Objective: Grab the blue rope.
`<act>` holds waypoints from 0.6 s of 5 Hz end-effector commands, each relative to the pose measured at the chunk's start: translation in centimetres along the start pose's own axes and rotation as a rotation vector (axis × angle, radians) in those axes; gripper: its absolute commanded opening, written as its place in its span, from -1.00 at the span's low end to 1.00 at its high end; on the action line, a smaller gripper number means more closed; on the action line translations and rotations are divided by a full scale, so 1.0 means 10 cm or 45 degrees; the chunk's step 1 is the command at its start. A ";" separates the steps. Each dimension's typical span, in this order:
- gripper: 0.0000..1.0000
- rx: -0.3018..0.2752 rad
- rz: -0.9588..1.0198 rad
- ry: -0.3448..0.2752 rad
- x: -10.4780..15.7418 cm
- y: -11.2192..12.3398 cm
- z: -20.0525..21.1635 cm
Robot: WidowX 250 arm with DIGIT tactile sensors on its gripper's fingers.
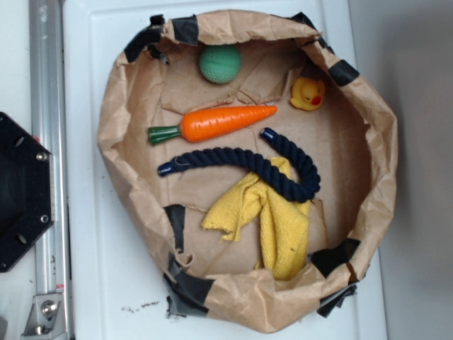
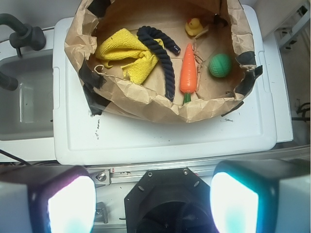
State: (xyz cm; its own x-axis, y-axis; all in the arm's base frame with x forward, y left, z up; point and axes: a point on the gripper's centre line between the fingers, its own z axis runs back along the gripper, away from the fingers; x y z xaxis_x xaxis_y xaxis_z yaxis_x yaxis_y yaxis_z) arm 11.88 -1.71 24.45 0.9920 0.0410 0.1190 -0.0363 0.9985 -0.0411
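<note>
brown crumpled paper basket [image 1: 113, 127] sits on the white bench [image 1: 92, 283]. inside it, from left in the exterior view: an orange carrot toy [image 1: 212, 123], with the blue rope [image 1: 248, 164] curving just below it, one end hooking back over a yellow cloth [image 1: 279, 219]. a green ball [image 1: 219, 64] and a yellow duck [image 1: 308, 93] lie farther up. in the wrist view the end effector [image 2: 153, 204] hangs wide open, well apart from the basket, holding nothing.

You have a crumpled brown paper basin [image 1: 117, 134] patched with black tape on the white table [image 1: 92, 283]. Inside it, a green ball [image 1: 219, 64] sits at the top, a yellow duck [image 1: 308, 93] upper right, an orange carrot [image 1: 216, 122] centre, and a yellow cloth [image 1: 272, 216] lower centre.
</note>
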 end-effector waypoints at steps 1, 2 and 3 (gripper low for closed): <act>1.00 0.000 0.000 0.000 0.00 0.00 0.00; 1.00 -0.012 -0.206 -0.008 0.45 0.08 -0.43; 1.00 -0.054 -0.399 -0.016 0.91 0.06 -0.88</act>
State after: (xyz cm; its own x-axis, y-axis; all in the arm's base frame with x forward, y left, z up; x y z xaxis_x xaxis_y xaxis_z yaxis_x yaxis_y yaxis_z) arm 21.65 -1.27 16.15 0.9517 -0.2831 0.1189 0.2906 0.9554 -0.0518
